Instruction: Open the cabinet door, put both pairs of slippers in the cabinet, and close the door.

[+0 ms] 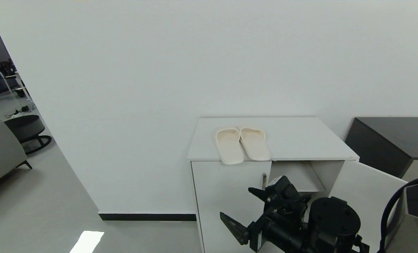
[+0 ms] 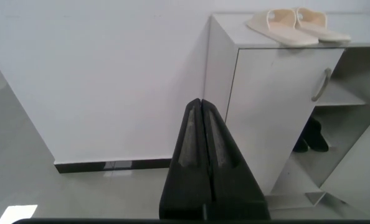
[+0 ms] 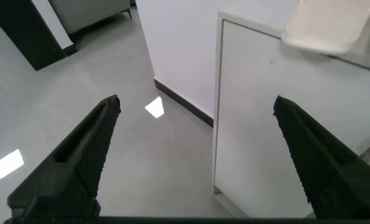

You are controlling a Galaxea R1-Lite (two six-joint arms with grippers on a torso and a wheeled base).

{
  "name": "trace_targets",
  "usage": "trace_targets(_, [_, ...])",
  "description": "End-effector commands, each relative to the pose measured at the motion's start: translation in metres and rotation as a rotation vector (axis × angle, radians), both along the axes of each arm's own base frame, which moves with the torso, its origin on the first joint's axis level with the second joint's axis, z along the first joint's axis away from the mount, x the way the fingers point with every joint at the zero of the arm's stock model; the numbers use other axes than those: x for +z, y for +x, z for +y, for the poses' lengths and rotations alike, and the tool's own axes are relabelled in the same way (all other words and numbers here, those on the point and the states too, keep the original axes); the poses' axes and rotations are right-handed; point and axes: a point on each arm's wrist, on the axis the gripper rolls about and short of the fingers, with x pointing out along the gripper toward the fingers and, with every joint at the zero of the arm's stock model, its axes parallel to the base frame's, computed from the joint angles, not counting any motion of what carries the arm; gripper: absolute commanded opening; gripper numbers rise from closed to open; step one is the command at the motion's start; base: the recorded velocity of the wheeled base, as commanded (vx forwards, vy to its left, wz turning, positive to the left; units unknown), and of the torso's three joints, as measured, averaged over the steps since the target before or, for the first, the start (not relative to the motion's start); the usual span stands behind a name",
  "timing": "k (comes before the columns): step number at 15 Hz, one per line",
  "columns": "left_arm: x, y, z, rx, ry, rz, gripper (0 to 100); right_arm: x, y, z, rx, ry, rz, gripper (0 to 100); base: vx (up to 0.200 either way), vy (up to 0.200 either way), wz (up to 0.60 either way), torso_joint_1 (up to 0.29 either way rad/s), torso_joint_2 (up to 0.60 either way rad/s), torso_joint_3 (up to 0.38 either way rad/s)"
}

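The top of the white cabinet [image 1: 300,140] is carrying the cream slippers [image 1: 242,144] above the closed left door [image 1: 230,196], while the right door [image 1: 367,191] is standing open and a dark pair [image 2: 309,138] is lying inside. You are holding the right gripper [image 1: 235,201] spread wide before that left door and the left gripper [image 2: 201,106] pressed together. If you are coming up carelessly, you are risking knocking the cream slippers off, since their near ends are poking past the front edge. Their long axes are running back to front; which end is the toe, I cannot tell.

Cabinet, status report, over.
Left gripper shut, right gripper open before the closed left door. Right door open; cream slippers on cabinet top, dark pair inside. Right arm in front of the opening.
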Motion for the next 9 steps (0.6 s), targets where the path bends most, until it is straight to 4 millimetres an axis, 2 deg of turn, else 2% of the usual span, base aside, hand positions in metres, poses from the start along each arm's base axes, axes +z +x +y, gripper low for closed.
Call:
trace_targets(1, [0.0, 0.0, 0.0, 0.0, -0.001, 0.002, 0, -0.014, 0.002, 0.004, -0.001, -0.037, 0.024, 100, 0.0, 0.0, 0.6, 0.246, -0.51, -0.266])
trace_targets(3, [0.0, 0.0, 0.0, 0.0, -0.001, 0.002, 0, -0.027, 0.003, 0.006, -0.001, -0.098, 0.022, 100, 0.0, 0.0, 0.0, 0.151, -0.32, -0.168])
trace_targets(5, [0.0, 0.0, 0.0, 0.0, 0.003, 0.002, 0, 0.001, 0.005, 0.011, -0.016, -0.057, -0.019, 100, 0.0, 0.0, 0.0, 0.018, -0.03, -0.023])
trace_targets(7, [0.0, 0.0, 0.0, -0.003, 0.016, 0.001, 0, 0.026, 0.011, 0.015, -0.176, -0.164, 0.106, 100, 0.0, 0.0, 0.0, 0.0, 0.0, 0.0])
trace_targets(8, [0.0, 0.0, 0.0, -0.002, 0.017, 0.001, 0, 0.055, 0.01, 0.03, -0.254, -0.12, 0.165, 100, 0.0, 0.0, 0.0, 0.0, 0.0, 0.0])
trace_targets(9, [0.0, 0.0, 0.0, -0.003, 0.017, 0.001, 0, 0.07, 0.016, 0.037, -0.366, -0.119, 0.156, 100, 0.0, 0.0, 0.0, 0.0, 0.0, 0.0])
